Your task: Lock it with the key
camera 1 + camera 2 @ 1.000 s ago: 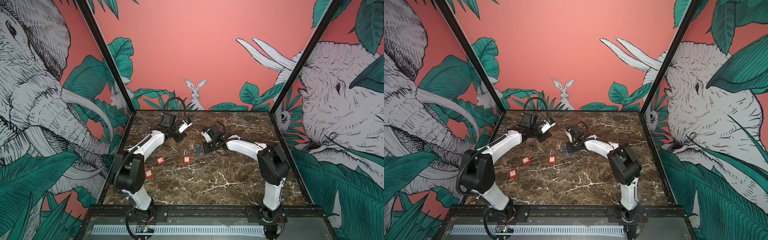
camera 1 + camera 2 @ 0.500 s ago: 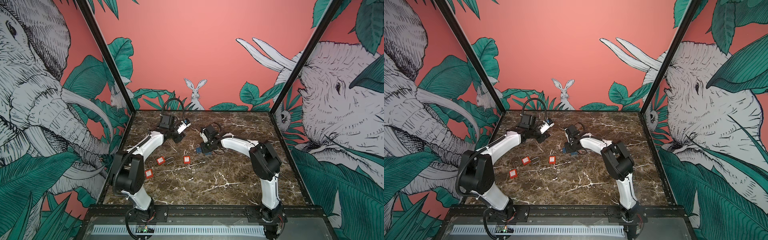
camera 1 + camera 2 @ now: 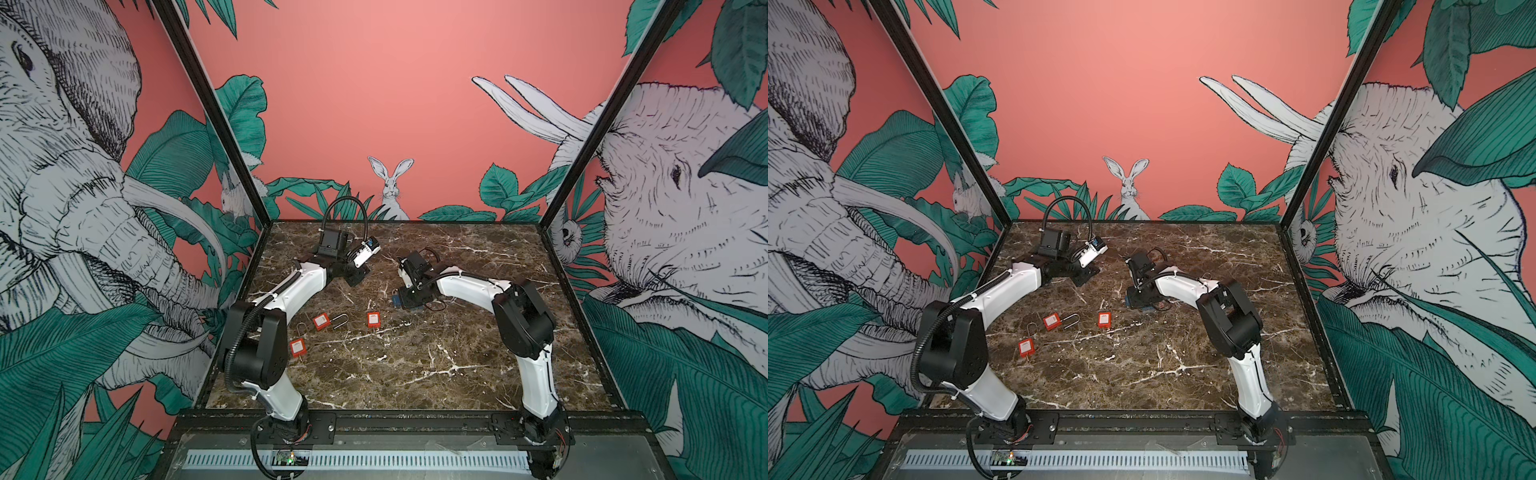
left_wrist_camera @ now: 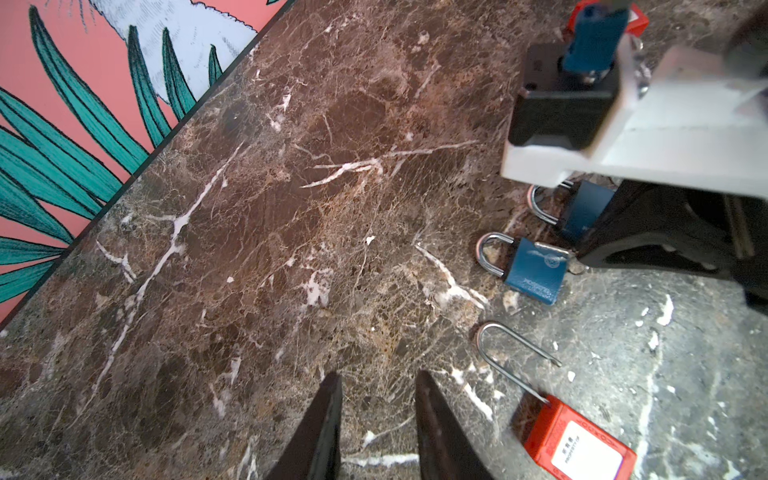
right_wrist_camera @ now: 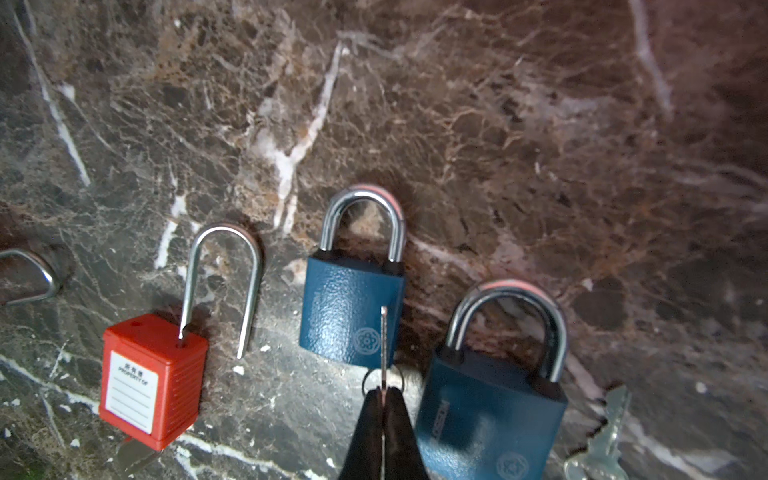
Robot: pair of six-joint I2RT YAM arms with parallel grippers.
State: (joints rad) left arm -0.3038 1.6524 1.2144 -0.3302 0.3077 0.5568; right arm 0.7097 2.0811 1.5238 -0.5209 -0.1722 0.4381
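Left gripper [image 4: 378,380] jaws parted, empty above the veined brown marble table [image 4: 291,208]; ribbed red plastic padlock [image 3: 374,320], thin U-shackle open, sits 8 o'clock of the right gripper [image 5: 383,392], pinched on a flat metal key [image 5: 383,345], edge-on over a pebbled blue padlock [image 5: 351,307].

The key [image 5: 383,332] is sticking straight out ahead of the right gripper [image 5: 383,395], pinched between its tips and hanging over a padlock [image 5: 345,307] that is lying on the table [image 5: 498,124] just in front. A second padlock [image 5: 490,407] is lying close beside the gripper, with a loose key [image 5: 602,449] just past it. An open padlock [image 5: 153,378] is lying off the gripper's other side.
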